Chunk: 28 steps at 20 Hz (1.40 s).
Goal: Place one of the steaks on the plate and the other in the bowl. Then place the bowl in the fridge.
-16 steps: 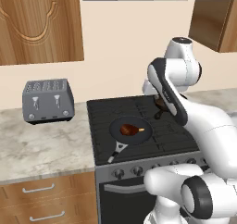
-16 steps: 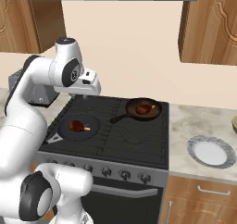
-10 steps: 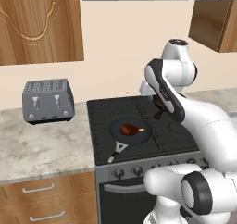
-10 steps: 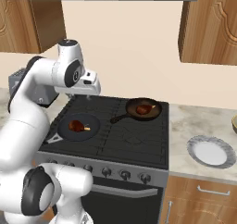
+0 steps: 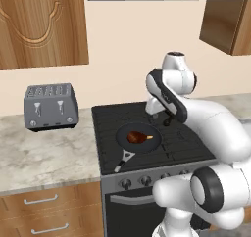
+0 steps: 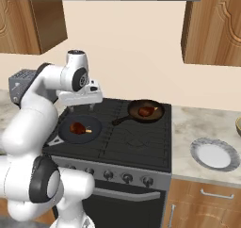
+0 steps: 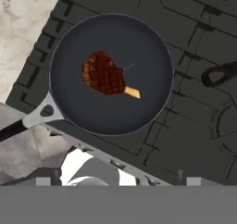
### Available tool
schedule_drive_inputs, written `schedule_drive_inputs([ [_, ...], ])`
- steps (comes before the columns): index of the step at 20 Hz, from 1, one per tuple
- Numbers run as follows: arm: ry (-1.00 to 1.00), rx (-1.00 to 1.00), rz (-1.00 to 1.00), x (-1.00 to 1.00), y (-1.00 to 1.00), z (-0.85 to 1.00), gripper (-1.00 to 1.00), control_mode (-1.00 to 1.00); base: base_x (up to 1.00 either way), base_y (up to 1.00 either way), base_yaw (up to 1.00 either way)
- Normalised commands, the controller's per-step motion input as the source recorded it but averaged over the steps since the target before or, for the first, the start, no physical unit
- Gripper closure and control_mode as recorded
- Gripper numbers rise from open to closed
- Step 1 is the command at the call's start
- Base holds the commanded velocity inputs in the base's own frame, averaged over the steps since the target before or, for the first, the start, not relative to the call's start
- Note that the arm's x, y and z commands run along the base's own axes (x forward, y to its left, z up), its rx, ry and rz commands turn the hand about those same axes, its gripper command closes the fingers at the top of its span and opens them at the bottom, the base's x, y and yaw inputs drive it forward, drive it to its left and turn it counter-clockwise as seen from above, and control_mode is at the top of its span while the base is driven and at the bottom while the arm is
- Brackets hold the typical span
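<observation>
One steak [image 7: 104,75] lies in the black skillet [image 7: 139,47] on the stove's front left burner, also seen as steak [image 5: 138,137] and steak [image 6: 77,127]. My gripper [image 6: 80,110] hangs open above that skillet, a little behind the meat, with nothing between its fingers. A second steak [image 6: 146,111] rests in the back skillet [image 6: 157,115]. The white plate [image 6: 214,155] lies on the counter right of the stove. A sliver of the bowl [image 6: 238,126] shows at the right edge. The fridge is out of view.
A grey toaster [image 5: 51,106] stands on the marble counter left of the black stove [image 5: 181,143]. The back skillet's handle [image 7: 222,72] reaches toward the stove's middle. Wooden cabinets and a range hood hang overhead.
The hand has shifted left and slightly down, coming over the front left skillet. The steaks, pans and plate have not moved.
</observation>
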Motion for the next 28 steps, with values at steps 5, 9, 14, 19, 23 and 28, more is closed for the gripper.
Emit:
schedule_drive_inputs([
  [5,0.03,-0.06,0.29,0.06,0.15,-0.40,-1.00,-1.00,0.00,0.00,0.00],
  [9,0.03,-0.08,0.31,0.07,0.76,-0.19,-1.00,-1.00,0.00,0.00,0.00],
  [14,0.05,-0.05,0.15,0.08,0.32,-0.29,-1.00,-1.00,0.00,0.00,0.00],
  [19,0.02,0.01,0.13,0.54,-0.04,-0.33,-1.00,-1.00,0.00,0.00,0.00],
  [23,0.05,0.01,0.15,0.43,0.00,-0.39,-1.00,-1.00,0.00,0.00,0.00],
  [28,0.03,0.03,0.23,0.22,0.14,-0.41,-1.00,-1.00,0.00,0.00,0.00],
])
